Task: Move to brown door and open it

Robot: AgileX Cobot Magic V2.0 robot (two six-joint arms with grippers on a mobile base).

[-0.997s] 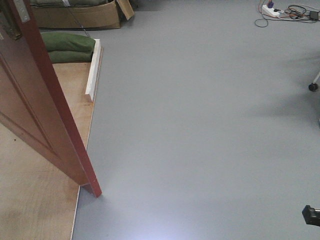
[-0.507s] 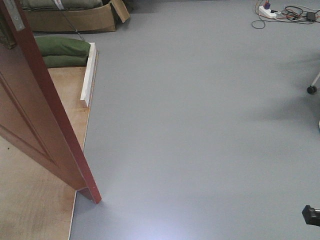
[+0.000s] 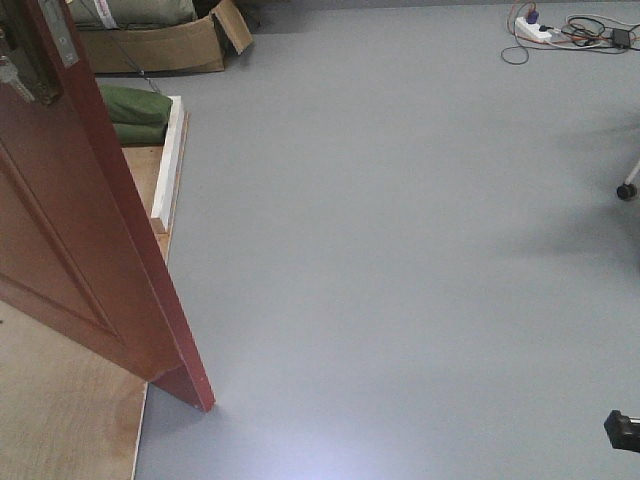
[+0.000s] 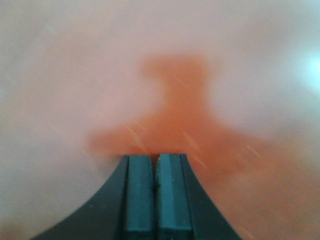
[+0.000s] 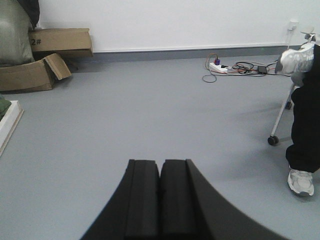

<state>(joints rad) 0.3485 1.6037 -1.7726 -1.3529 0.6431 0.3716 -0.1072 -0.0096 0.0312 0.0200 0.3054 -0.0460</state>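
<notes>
The brown door (image 3: 80,250) stands ajar at the left of the front view, its glossy reddish-brown edge running down to the floor. Its dark handle plate (image 3: 20,75) shows at the top left. In the left wrist view my left gripper (image 4: 155,159) is shut and empty, very close to the blurred reddish door surface (image 4: 175,125). In the right wrist view my right gripper (image 5: 160,164) is shut and empty, over open grey floor (image 5: 150,115).
A plywood platform (image 3: 60,430) lies under the door, with a white wooden brace (image 3: 168,160) and green bags (image 3: 135,105). Cardboard boxes (image 3: 160,45) stand at the back left. A power strip with cables (image 3: 540,30) lies at the back right. A person's leg (image 5: 305,125) and a castor (image 5: 273,141) are at the right.
The front view has shifted: the door's bottom edge now sits slightly farther right and lower in frame, and the boxes, brace and bags have slid left and down.
</notes>
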